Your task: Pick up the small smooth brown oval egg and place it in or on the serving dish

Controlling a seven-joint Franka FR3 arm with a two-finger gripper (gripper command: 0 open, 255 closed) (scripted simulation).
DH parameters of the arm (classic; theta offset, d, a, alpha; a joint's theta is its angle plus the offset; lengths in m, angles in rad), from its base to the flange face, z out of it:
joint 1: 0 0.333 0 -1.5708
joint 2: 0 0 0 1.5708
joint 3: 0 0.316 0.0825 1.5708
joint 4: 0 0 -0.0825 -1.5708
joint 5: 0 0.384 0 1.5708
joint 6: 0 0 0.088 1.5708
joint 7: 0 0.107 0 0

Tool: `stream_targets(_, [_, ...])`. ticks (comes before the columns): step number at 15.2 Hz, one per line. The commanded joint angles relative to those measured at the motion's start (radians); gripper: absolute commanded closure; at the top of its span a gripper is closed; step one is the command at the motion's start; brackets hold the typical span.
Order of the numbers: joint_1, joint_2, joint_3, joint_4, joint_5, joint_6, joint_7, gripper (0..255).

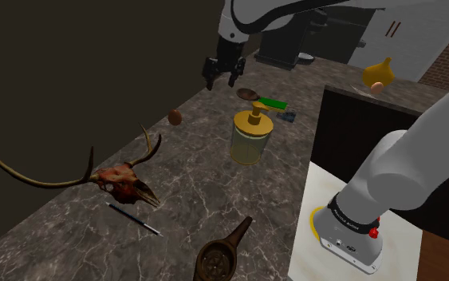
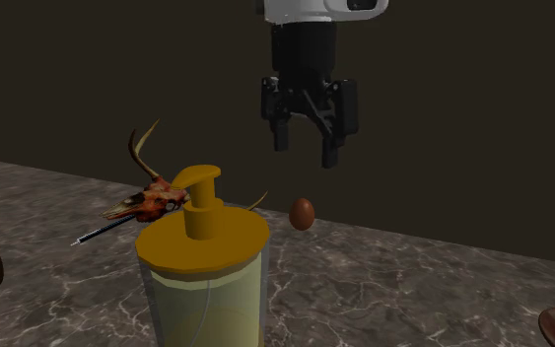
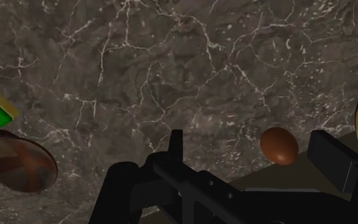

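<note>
- Egg (image 1: 175,117): small, smooth, brown, lying on the grey veined counter (image 1: 198,184), just beside the counter's back edge where it meets the dark wall (image 1: 95,72). Nothing touches it.
- Open room: bare counter lies all round the egg on the side away from the wall.
- Gripper (image 1: 221,84): black, its 2 fingers standing apart with nothing between them, hanging in the air above the counter. In the shoulder view it is up and to the right of the egg. In the wrist view the egg (image 3: 279,145) lies on the counter below, nearer one finger (image 3: 330,153).
- Brown dish (image 1: 248,94): on the counter to the shoulder view's right of the gripper, next to a green block (image 1: 273,103), well apart from the egg.
- Yellow-capped soap dispenser (image 1: 252,136): upright, mid-counter, near the egg but clear of it.
- Antlered skull (image 1: 123,180): further along the wall side, with a pen (image 1: 133,218) close by.
- Dark handled bowl (image 1: 218,255): at the near end of the counter.
</note>
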Motion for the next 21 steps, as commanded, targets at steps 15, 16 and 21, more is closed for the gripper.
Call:
stream_targets(15, [0.076, 0.619, 0.043, 0.52, -0.052, 0.048, 0.092, 0])
stream_targets(16, [0.078, 0.628, 0.043, 0.529, -0.053, 0.046, 0.093, 0])
stream_targets(21, [0.081, 0.66, 0.041, 0.51, -0.056, 0.097, 0.095, 0])
